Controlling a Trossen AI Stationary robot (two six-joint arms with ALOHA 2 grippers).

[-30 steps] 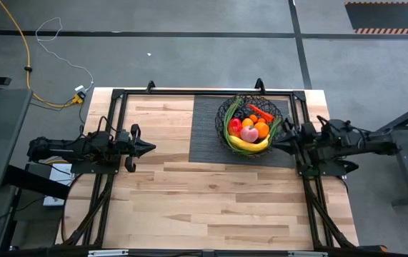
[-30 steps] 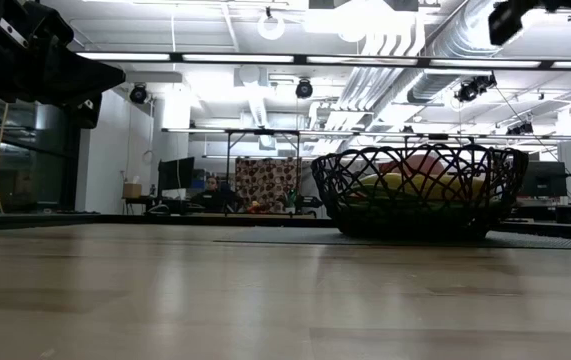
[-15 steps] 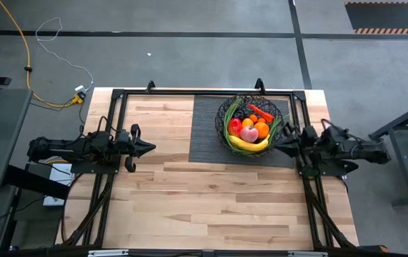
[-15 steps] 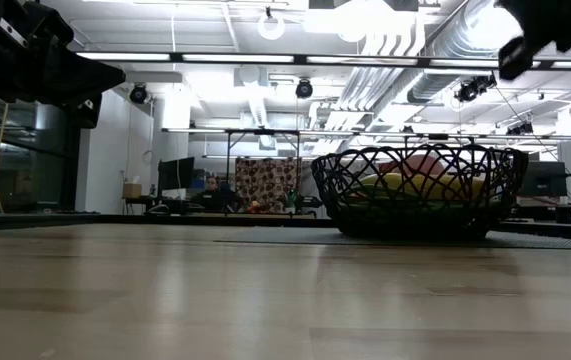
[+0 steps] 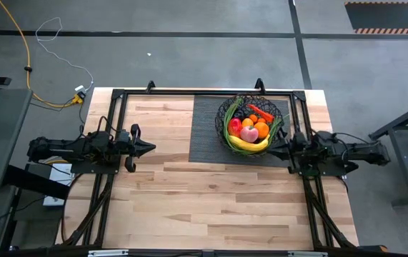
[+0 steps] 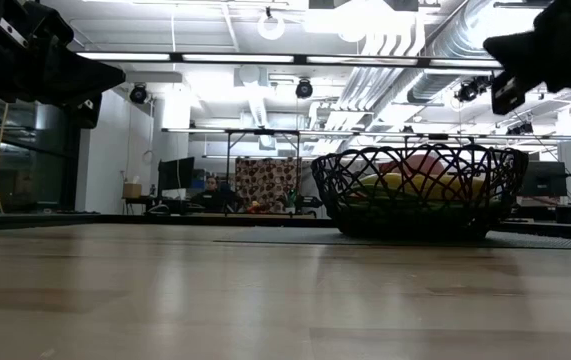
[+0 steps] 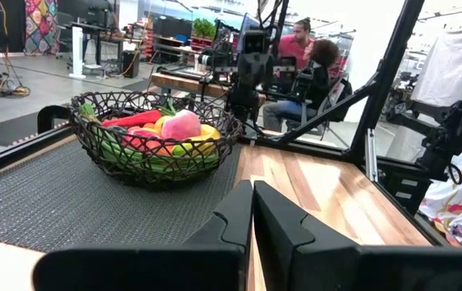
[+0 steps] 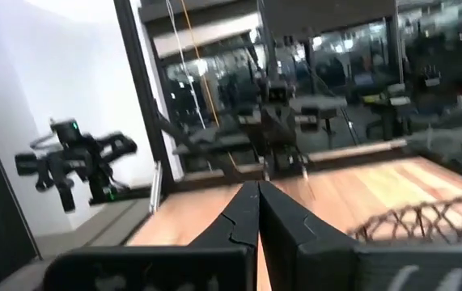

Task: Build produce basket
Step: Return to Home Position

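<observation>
High view, upper right: your round black wire basket [image 5: 221, 114] holds produce [image 5: 250, 133]; left gripper [image 5: 151, 148], right gripper [image 5: 272, 146] seemingly pinched together.

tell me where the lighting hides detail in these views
Low view: ceiling lights backlight the basket, dimming the fruit; left arm and right arm are black silhouettes. Left wrist view: the backdrop washes out white. High view: even light, fruit plainly lit.
</observation>
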